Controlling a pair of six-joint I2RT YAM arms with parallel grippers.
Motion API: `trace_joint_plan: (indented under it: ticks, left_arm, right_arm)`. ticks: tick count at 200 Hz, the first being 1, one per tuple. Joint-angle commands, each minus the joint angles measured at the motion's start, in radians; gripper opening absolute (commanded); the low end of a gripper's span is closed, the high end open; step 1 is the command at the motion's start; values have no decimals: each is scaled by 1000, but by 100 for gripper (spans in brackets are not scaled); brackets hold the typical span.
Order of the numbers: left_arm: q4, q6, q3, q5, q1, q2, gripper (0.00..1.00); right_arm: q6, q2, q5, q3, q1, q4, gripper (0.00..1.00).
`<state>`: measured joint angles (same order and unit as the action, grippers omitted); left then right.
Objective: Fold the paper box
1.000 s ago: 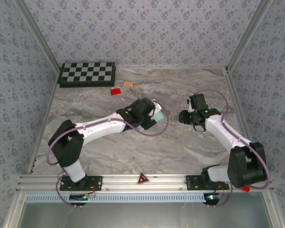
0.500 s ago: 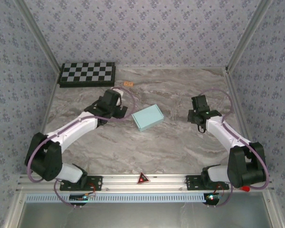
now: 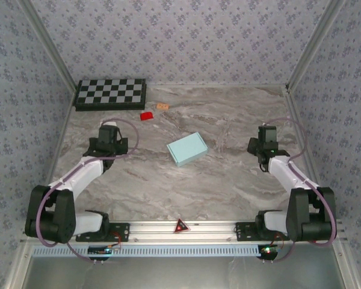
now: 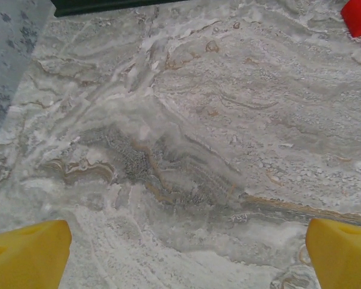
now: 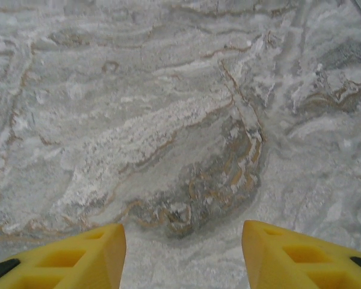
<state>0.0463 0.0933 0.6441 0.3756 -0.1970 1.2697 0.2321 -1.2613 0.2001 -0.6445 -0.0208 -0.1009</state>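
The box [image 3: 187, 149] is lying closed and alone at mid-table [image 3: 228, 180]. The left gripper [image 3: 110, 127], which was over it a second ago, is now hanging well to the left, jaws wide and empty. The right gripper [image 3: 266, 133] is also backing off, jaws apart and holding nothing. The folding is looking finished.

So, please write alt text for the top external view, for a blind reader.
A closed pale aqua paper box lies in the middle of a marble table, touched by neither arm. The left gripper and right gripper hover on either side of it. A checkerboard and a small red block lie at the far left.
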Motion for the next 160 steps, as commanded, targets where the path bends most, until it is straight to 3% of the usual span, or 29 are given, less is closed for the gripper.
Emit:
trace_joint_plan:
  ticks: [1, 24, 57, 105, 160]
  left_arm:
    - [-191, -20, -40, -147, 56, -12, 99]
    - [-329, -55, -95, -298, 121, 14, 99]
    - [-513, -70, -150, -400, 167, 68, 99]
    - [-617, -89, -176, -420, 197, 125, 99]
    - [-798, -110, -235, -425, 206, 182, 99]
  right_arm:
    - [-44, -5, -78, 30, 39, 125, 56]
    - [-111, -13, -125, 76, 67, 259, 57]
    - [-149, -35, -216, 122, 99, 419, 57]
    - [-172, -88, -318, 182, 125, 632, 58]
    - [-220, -159, -330, 201, 125, 753, 58]
